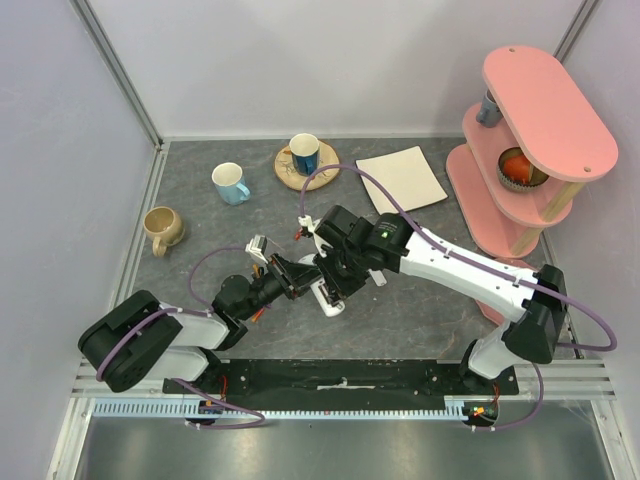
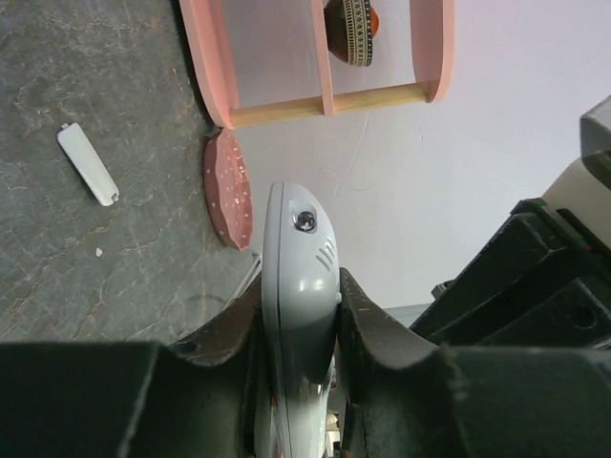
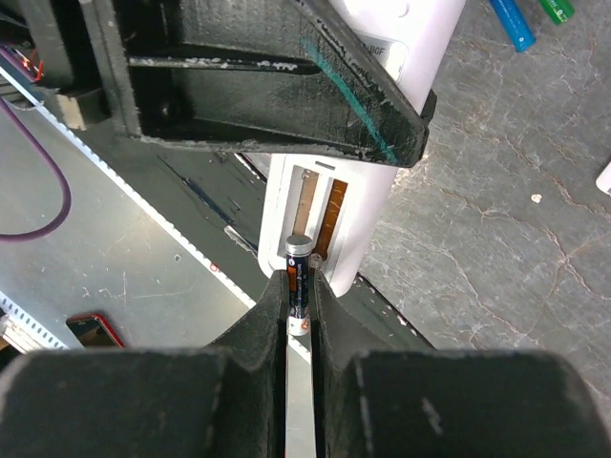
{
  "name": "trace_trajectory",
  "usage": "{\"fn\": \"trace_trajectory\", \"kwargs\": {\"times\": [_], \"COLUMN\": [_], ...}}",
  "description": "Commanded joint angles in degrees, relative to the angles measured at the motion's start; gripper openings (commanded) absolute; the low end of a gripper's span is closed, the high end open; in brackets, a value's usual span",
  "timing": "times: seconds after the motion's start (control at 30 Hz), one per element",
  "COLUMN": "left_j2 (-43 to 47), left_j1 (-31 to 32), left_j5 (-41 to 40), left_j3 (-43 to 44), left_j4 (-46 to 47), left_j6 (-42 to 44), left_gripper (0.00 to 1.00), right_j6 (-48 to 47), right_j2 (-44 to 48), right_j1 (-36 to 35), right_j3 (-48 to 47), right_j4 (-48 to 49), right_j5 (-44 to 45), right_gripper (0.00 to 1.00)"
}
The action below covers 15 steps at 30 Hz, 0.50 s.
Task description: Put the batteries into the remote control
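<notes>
Stiff, probably light remote control [image 2: 301,229] clamped edgewise in left pincer [image 2: 301,286]; right pincer [image 3: 299,283] pinches slick-looking battery [image 3: 299,258] mid-barrel.

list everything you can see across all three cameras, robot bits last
remote control: 1, white, table centre, battery bay open
held battery: 1, dark with orange end, at the open bay
loose batteries: 2, blue and green, on the table
battery cover: 1, white, on the table
mugs: 4; tan left, light blue, blue-and-white on the coaster, grey-blue on the shelf stand
coaster: 1, wooden, round, back
plate: 1, cream, square, back
shelf stand: 1, pink, right
disc: 1, red-brown, beside the stand's base
table: 1, grey
left gripper: shut on the remote control
right gripper: shut on the held battery
</notes>
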<state>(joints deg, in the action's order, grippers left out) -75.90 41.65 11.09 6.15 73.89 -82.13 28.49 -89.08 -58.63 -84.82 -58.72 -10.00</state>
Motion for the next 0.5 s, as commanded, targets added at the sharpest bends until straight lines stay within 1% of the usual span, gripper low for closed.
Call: {"fn": "trace_trajectory", "kwargs": {"times": [0.0, 0.47], "left_j2": [1.2, 1.5], "left_j1": [0.3, 1.1], "left_j5": [1.1, 1.7], "left_j3": [0.8, 1.3], "left_j4": [21.5, 21.4], "left_j6": [2.5, 2.6], "left_gripper": [0.02, 0.02], "right_j6": [0.1, 1.6], "right_j2": [-0.7, -1.8], "right_j1": [0.3, 0.7], "right_j3": [0.2, 1.6], "right_j4": [0.9, 4.1], "right_j5": [-1.2, -1.7], "right_gripper": [0.00, 0.00]}}
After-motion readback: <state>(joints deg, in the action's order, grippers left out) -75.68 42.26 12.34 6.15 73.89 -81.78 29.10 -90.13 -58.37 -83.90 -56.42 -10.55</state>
